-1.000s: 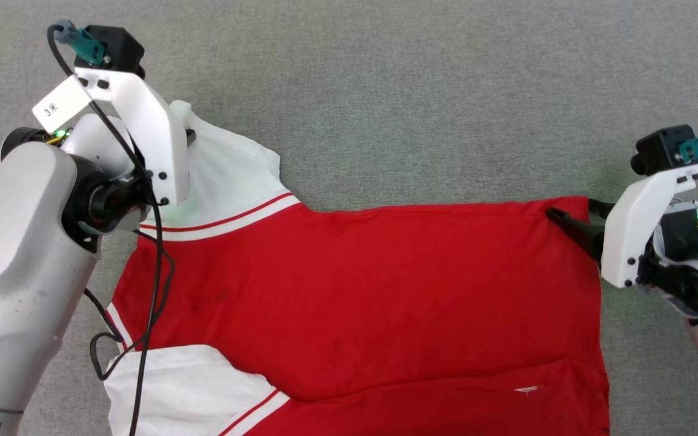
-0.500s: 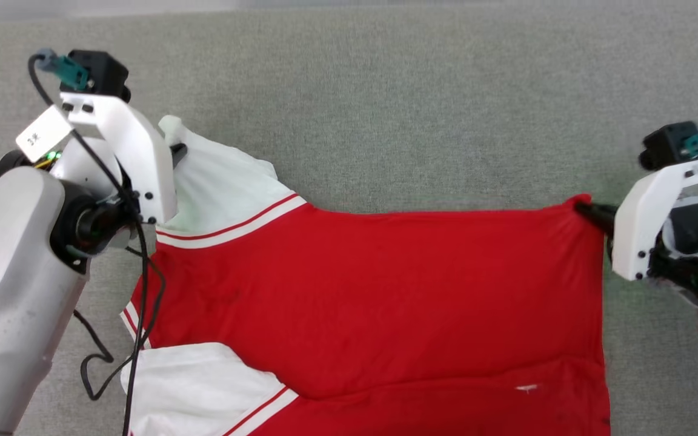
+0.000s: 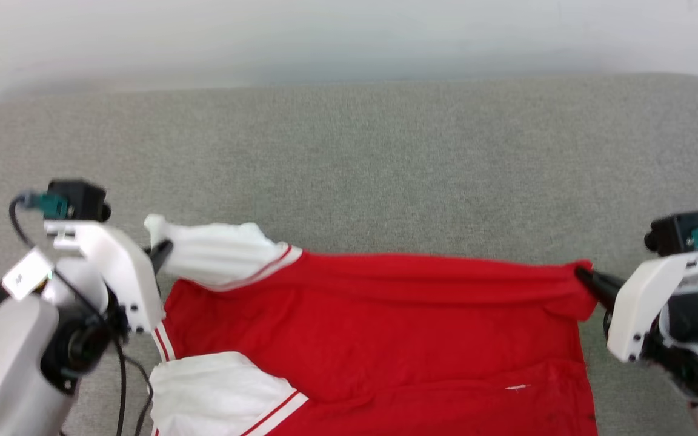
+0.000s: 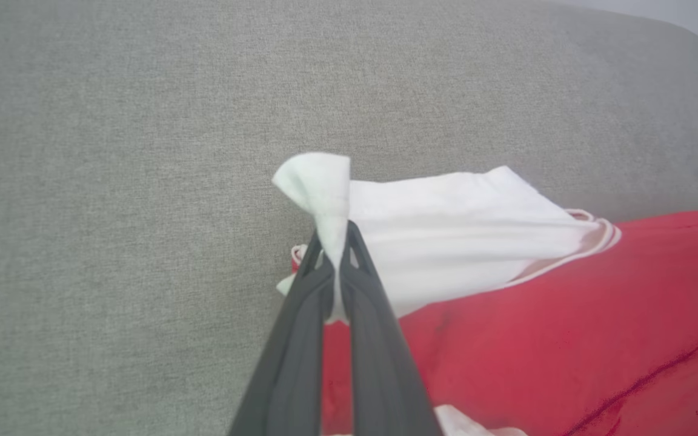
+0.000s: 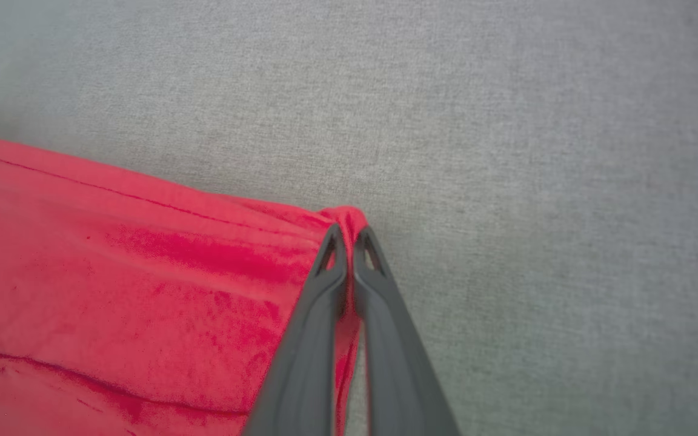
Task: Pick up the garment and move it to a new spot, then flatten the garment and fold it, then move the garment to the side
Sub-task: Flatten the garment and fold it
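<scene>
The garment (image 3: 385, 327), a red shirt with white sleeves and striped trim, lies spread on the grey surface, plain face up. Its far edge is raised off the surface between my two grippers. My left gripper (image 3: 161, 249) is shut on the tip of the far white sleeve (image 3: 216, 259); the left wrist view shows that white cloth (image 4: 446, 224) pinched between the gripper (image 4: 337, 239) tips. At the far right red corner (image 5: 346, 218), my right gripper (image 3: 582, 274) is shut on the hem, as the right wrist view confirms at the gripper (image 5: 349, 236). A second white sleeve (image 3: 216, 393) rests near the bottom left.
The grey fabric surface (image 3: 385, 169) stretches wide beyond the shirt to its far edge, where a pale wall (image 3: 349, 36) begins. A black cable (image 3: 122, 387) hangs by my left arm.
The camera has tilted, bringing the far edge and wall into view. Both grippers have lifted the shirt's far edge, and the far sleeve now bunches narrower instead of lying flat.
</scene>
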`<state>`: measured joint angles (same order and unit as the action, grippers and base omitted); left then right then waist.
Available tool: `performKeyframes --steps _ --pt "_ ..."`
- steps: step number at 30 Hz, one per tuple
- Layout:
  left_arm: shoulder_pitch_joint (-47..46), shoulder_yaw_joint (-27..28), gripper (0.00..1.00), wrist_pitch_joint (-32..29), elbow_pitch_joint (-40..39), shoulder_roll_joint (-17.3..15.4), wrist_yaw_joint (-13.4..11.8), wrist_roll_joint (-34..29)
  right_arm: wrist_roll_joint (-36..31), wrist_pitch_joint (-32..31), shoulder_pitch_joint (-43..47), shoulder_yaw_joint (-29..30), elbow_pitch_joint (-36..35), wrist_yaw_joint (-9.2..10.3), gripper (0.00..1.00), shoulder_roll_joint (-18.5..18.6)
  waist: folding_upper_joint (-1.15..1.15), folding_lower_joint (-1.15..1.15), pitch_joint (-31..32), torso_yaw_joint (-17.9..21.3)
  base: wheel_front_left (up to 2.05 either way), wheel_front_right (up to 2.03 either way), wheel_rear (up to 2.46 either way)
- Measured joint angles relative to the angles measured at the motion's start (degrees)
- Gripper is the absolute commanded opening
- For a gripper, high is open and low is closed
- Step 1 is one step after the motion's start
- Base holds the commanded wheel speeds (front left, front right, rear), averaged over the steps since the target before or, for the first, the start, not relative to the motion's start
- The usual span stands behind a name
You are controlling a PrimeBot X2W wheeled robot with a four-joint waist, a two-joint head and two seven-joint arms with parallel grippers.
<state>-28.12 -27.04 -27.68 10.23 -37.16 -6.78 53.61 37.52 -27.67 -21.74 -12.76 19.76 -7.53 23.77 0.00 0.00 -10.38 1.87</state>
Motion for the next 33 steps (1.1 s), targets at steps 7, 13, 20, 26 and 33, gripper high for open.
performKeyframes --steps 7,13,20,26,33 --pt "13.2 1.8 0.00 5.2 -5.9 -0.8 -3.5 1.8 -1.8 2.6 9.6 3.9 -2.8 0.00 0.00 -3.0 0.00 -0.01 3.8 -0.7 0.00 0.00 0.00" --pt "23.6 2.4 0.00 8.3 -7.8 0.5 -5.5 4.7 -2.6 4.7 16.2 7.4 -2.6 -0.01 0.00 -6.3 0.00 -0.01 5.5 -1.3 0.00 0.00 0.00" --pt "29.1 1.7 0.00 10.7 -4.7 3.9 -5.2 6.8 -3.4 7.3 20.5 10.1 -0.4 0.00 0.00 -10.1 0.00 -0.01 6.9 -1.3 0.00 0.00 0.00" --pt "29.2 1.3 1.00 13.5 -2.2 6.7 -4.7 6.5 -3.7 10.5 22.0 11.0 0.0 0.00 1.00 -12.1 0.00 -0.01 7.8 -1.0 0.00 0.00 0.00" --pt "27.3 2.6 1.00 19.5 -3.1 7.1 -4.5 3.7 -5.2 12.5 22.7 11.8 -5.7 0.02 1.00 -11.7 0.00 0.00 9.1 -0.6 0.00 0.00 0.00"
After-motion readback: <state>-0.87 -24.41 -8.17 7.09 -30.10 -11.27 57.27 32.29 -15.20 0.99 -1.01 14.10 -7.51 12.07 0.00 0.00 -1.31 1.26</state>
